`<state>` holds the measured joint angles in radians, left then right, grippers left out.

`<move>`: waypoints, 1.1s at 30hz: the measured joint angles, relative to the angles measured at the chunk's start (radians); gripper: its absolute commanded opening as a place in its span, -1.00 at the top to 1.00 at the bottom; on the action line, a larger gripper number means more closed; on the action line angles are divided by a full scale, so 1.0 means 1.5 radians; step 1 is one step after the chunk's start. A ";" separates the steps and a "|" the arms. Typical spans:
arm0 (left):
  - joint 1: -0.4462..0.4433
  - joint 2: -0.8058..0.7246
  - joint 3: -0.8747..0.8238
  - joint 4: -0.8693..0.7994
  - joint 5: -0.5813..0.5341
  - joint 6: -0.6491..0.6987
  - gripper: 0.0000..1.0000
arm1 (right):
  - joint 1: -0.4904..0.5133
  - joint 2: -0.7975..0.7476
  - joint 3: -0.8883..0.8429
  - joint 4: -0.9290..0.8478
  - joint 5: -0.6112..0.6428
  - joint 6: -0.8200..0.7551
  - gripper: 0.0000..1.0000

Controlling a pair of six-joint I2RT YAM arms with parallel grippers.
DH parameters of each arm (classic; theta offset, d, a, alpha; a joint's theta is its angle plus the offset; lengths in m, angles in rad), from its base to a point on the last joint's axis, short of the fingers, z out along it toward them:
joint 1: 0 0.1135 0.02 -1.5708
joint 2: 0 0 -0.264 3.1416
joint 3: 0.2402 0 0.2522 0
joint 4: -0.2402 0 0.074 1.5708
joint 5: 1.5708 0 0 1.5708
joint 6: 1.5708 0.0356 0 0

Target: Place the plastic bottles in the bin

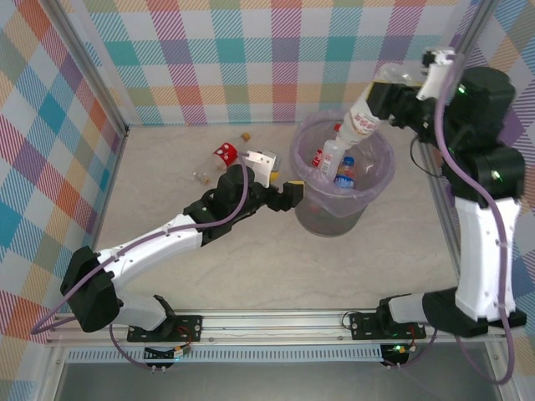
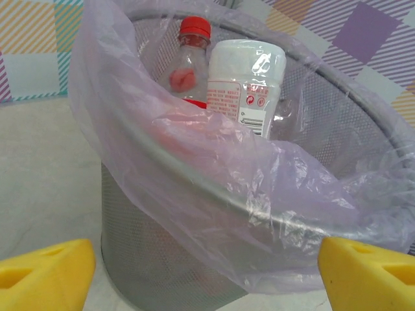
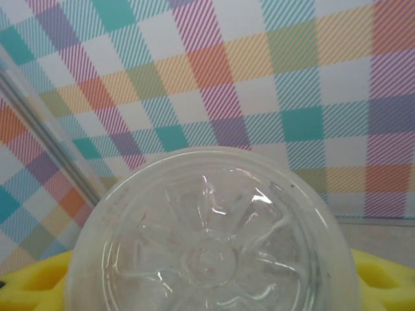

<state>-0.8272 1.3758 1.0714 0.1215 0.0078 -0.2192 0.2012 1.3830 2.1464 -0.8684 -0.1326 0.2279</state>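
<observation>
Right gripper (image 1: 393, 84) clamps a clear bottle (image 1: 364, 119), tilted neck-down over the bin (image 1: 387, 163) at its far rim. Left gripper (image 1: 294, 194) — jaws apart, empty — sits just beside the bin's left wall, with bare table (image 1: 359, 271) to the near side.

one bin (image 1: 330, 219) stands on the table (image 1: 276, 267). inside it at least three bottles show: a red-capped bottle (image 2: 193, 61), a white bottle (image 2: 246, 78), a blue-capped bottle (image 1: 345, 171). one tilted bottle (image 1: 364, 117) hangs above its rim. apart from it lies one red-wrapped bottle (image 1: 224, 154).
</observation>
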 measured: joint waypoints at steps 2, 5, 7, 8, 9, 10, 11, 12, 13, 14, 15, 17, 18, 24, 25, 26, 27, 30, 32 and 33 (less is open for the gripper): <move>0.000 0.013 0.000 0.012 -0.001 -0.001 -0.72 | 0.000 0.050 -0.001 0.016 -0.021 0.003 -0.22; 0.000 0.027 -0.001 0.027 -0.006 -0.011 -0.71 | 0.007 0.119 -0.013 0.033 -0.034 0.006 -0.21; -0.001 0.028 -0.008 0.044 -0.015 -0.025 -0.69 | 0.014 0.155 -0.016 0.039 -0.036 0.007 -0.21; -0.001 0.027 -0.015 0.058 -0.020 -0.033 -0.68 | 0.020 0.171 -0.016 0.042 -0.035 0.007 -0.21; -0.001 0.027 -0.021 0.068 -0.023 -0.036 -0.68 | 0.025 0.182 -0.016 0.043 -0.035 0.007 -0.21; -0.001 0.027 -0.027 0.075 -0.028 -0.041 -0.68 | 0.034 0.192 -0.016 0.042 -0.035 0.007 -0.21; -0.001 0.028 -0.028 0.076 -0.031 -0.043 -0.68 | 0.042 0.200 -0.016 0.042 -0.034 0.006 -0.21; -0.001 0.028 -0.028 0.077 -0.033 -0.046 -0.68 | 0.048 0.204 -0.016 0.042 -0.034 0.005 -0.21; -0.001 0.030 -0.028 0.079 -0.035 -0.049 -0.68 | 0.053 0.204 -0.019 0.043 -0.034 0.004 -0.21; -0.001 0.031 -0.028 0.081 -0.036 -0.051 -0.68 | 0.058 0.202 -0.028 0.045 -0.034 0.002 -0.21; -0.001 0.034 -0.028 0.083 -0.036 -0.053 -0.68 | 0.061 0.198 -0.037 0.048 -0.035 0.001 -0.21; -0.001 0.040 -0.028 0.088 -0.036 -0.055 -0.67 | 0.067 0.187 -0.068 0.056 -0.034 -0.001 -0.21; -0.001 0.043 -0.028 0.091 -0.036 -0.056 -0.67 | 0.068 0.182 -0.086 0.060 -0.034 -0.001 -0.22; -0.001 0.051 -0.028 0.096 -0.036 -0.066 -0.67 | 0.068 0.156 -0.211 0.087 -0.029 0.000 -0.24; -0.001 0.051 -0.028 0.096 -0.036 -0.066 -0.67 | 0.068 0.153 -0.232 0.091 -0.030 0.003 -0.26; -0.001 0.051 -0.028 0.096 -0.036 -0.066 -0.67 | 0.068 0.151 -0.247 0.092 -0.030 0.008 -0.29; -0.001 0.051 -0.028 0.096 -0.036 -0.066 -0.67 | 0.069 0.150 -0.259 0.090 -0.029 0.012 -0.33; -0.001 0.051 -0.028 0.095 -0.041 -0.066 -0.67 | 0.074 0.145 -0.265 0.081 -0.013 0.012 -0.57; -0.001 0.051 -0.028 0.095 -0.043 -0.066 -0.66 | 0.074 0.134 -0.261 0.066 0.011 0.005 -0.77; -0.001 0.051 -0.028 0.095 -0.044 -0.066 -0.67 | 0.073 0.125 -0.257 0.057 0.021 -0.001 -0.80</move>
<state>-0.8291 1.4521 1.0286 0.2634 -0.0578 -0.3176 0.3115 1.5711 1.7611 -0.7830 -0.1013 0.2264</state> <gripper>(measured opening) 0.833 0.859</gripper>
